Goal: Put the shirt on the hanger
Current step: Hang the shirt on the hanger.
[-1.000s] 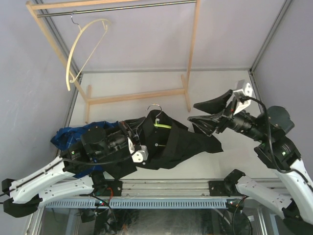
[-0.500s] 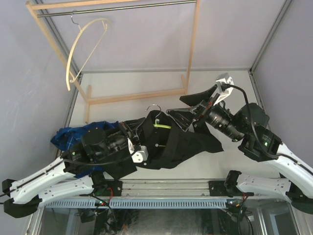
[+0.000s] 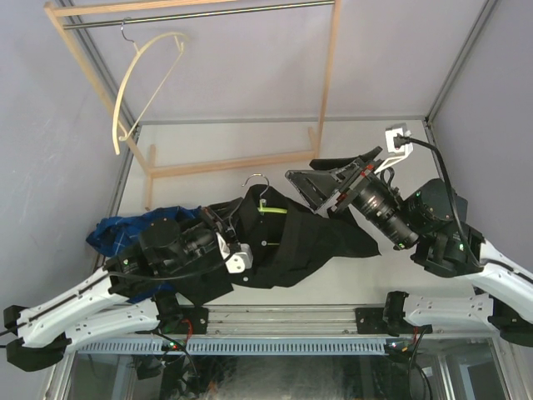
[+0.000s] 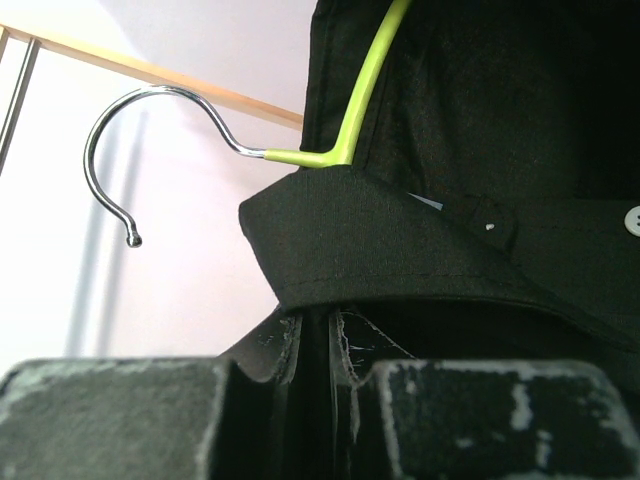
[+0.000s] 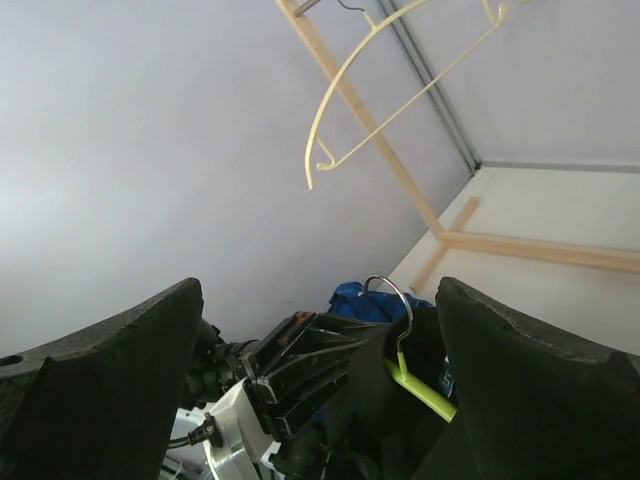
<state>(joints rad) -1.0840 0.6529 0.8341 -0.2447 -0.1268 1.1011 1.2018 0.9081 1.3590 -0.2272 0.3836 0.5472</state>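
The black shirt [image 3: 312,242] lies crumpled near the table's front, with the lime-green hanger [image 3: 276,211] inside its neck and the silver hook [image 3: 255,179] sticking out toward the back. My left gripper [image 3: 223,225] is shut on the black shirt's collar edge [image 4: 400,240], just below the hanger's neck [image 4: 362,100]. My right gripper [image 3: 301,170] is open and empty, hovering above the shirt just right of the hook. In the right wrist view the hanger [image 5: 420,392] and hook [image 5: 396,296] show between its spread fingers [image 5: 110,365].
A blue plaid shirt [image 3: 117,229] lies bunched at the left. A wooden clothes rack [image 3: 233,162] stands at the back, with a cream hanger [image 3: 137,83] on its rail. Purple walls close in left and right.
My right gripper has swung left and turned, from the right of the shirt to above it beside the hook. The left gripper has kept its hold; the hook has shifted slightly left.
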